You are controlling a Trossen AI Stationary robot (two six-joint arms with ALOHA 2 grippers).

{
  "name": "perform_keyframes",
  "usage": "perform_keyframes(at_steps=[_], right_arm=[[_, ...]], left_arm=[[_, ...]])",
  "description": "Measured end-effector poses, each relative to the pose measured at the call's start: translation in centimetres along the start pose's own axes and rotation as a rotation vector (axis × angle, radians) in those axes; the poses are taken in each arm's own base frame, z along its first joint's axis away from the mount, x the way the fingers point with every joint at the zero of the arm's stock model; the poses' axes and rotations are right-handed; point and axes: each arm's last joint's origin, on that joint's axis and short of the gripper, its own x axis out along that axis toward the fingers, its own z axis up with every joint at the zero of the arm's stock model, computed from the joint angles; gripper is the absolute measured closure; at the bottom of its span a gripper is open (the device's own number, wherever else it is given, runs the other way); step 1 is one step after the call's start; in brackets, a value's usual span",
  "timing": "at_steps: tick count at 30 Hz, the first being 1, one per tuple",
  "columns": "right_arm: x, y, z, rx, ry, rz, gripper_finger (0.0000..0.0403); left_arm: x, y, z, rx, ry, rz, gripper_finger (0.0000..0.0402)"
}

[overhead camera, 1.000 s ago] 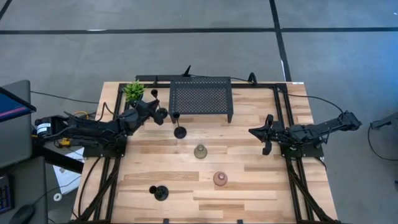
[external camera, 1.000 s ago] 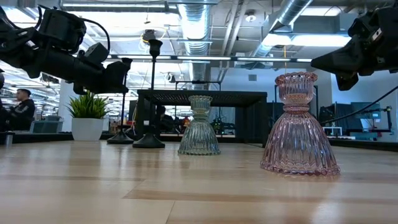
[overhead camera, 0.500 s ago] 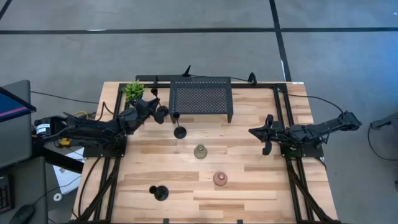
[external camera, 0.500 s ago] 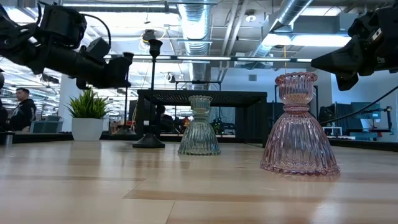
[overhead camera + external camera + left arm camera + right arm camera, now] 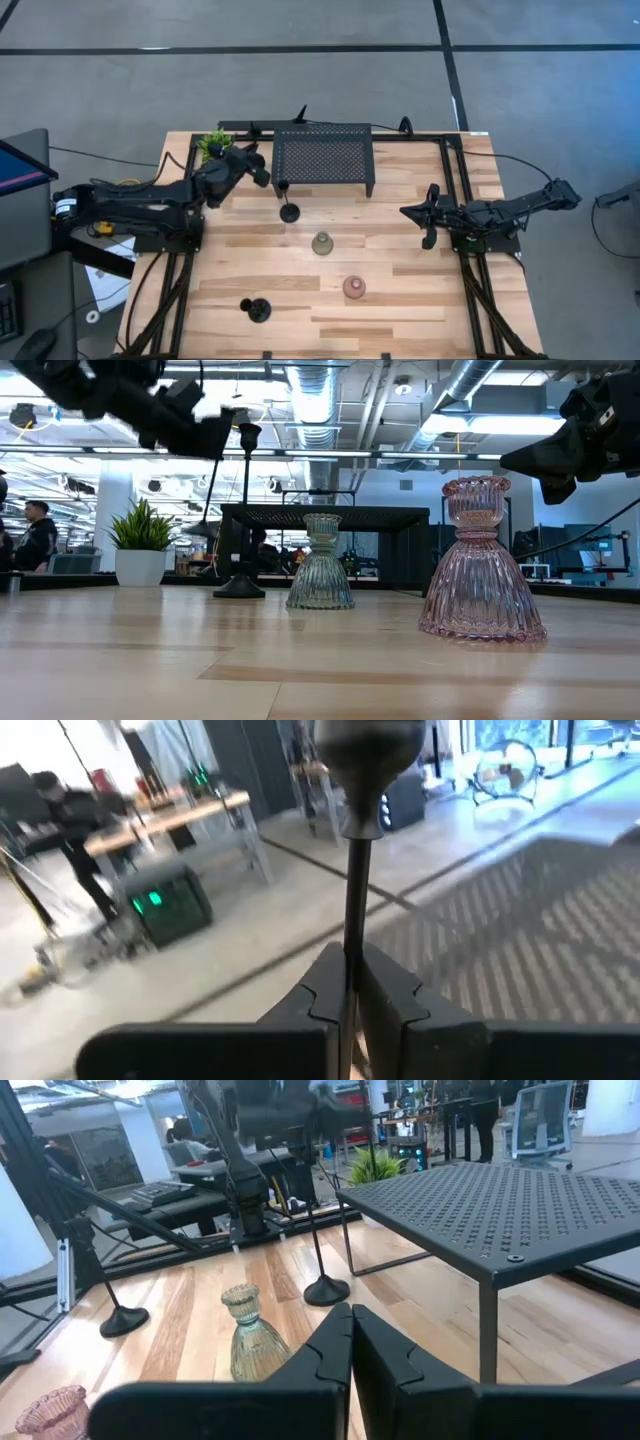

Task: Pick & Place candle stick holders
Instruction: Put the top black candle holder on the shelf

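Ribbed glass holders (image 5: 483, 560) – matt perforated-metal stand (image 5: 323, 155) – pale wood table (image 5: 400, 300)

The perforated stand (image 5: 323, 158) sits at the table's (image 5: 420, 320) far edge, the potted plant (image 5: 212, 143) to its left. A stemmed holder (image 5: 289, 212) stands just in front of the stand; nearer, the greenish bell holder (image 5: 322, 243), then the pinkish one (image 5: 354, 288) to its right. Another stemmed holder (image 5: 258, 310) stands near the front edge, left.

Lab: exposed ducts (image 5: 300, 390), workbenches (image 5: 170, 815).
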Motion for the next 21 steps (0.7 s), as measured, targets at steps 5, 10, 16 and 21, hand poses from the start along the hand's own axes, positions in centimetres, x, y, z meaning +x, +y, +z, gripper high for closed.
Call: perform_keyframes(at_steps=[5,10,16,21], right_arm=[[0.0,0.0,0.0,-0.001,0.0,0.0,0.0403],[0.0,0.0,0.0,0.0,0.0,0.0,0.0403],[0.0,0.0,0.0,0.0,0.0,0.001,0.0403],[0.0,0.0,0.0,0.0,0.0,0.001,0.0403]], left_arm=[[-0.1,0.7,4.4,-0.015,-0.083,0.036,0.039],[0.3,1.6,7.6,-0.094,-0.178,-0.038,0.039],[2.7,1.5,8.3,-0.148,-0.184,-0.089,0.039],[5.8,0.9,7.6,-0.162,-0.131,-0.133,0.039]])
